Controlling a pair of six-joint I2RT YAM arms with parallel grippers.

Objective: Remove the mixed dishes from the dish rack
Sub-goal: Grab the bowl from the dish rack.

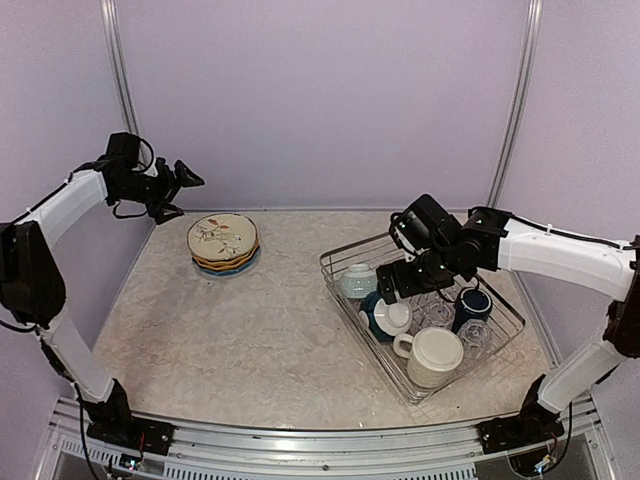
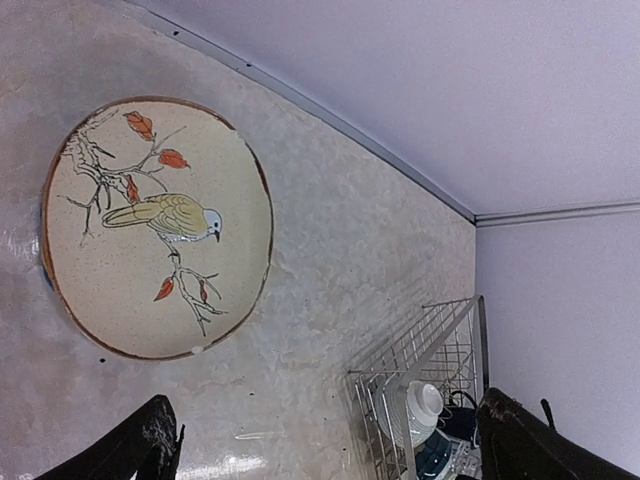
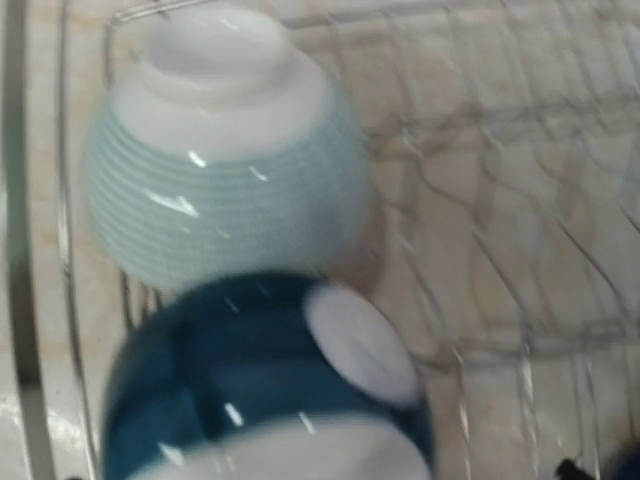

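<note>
The dish rack (image 1: 497, 352) stands on the right of the table. It holds a pale bowl (image 1: 356, 279), a dark-blue bowl (image 1: 383, 316), clear glasses (image 1: 436, 315), a navy mug (image 1: 472, 304) and a large cream mug (image 1: 434, 355). My right gripper (image 1: 393, 291) hangs open just above the two bowls. Its wrist view is blurred and shows the pale bowl (image 3: 220, 150) and the dark-blue bowl (image 3: 250, 380) close below. A stack of plates (image 1: 223, 243) with the cream floral plate (image 2: 155, 225) on top lies at the back left. My left gripper (image 1: 186, 196) is open and empty, raised to the left of the stack.
The rack (image 2: 432, 350) shows at the lower right of the left wrist view, with the pale bowl (image 2: 422, 408) inside. The back wall and a vertical rail (image 1: 122, 75) stand close behind my left gripper. Bare tabletop (image 1: 260, 340) lies between the stack and the rack.
</note>
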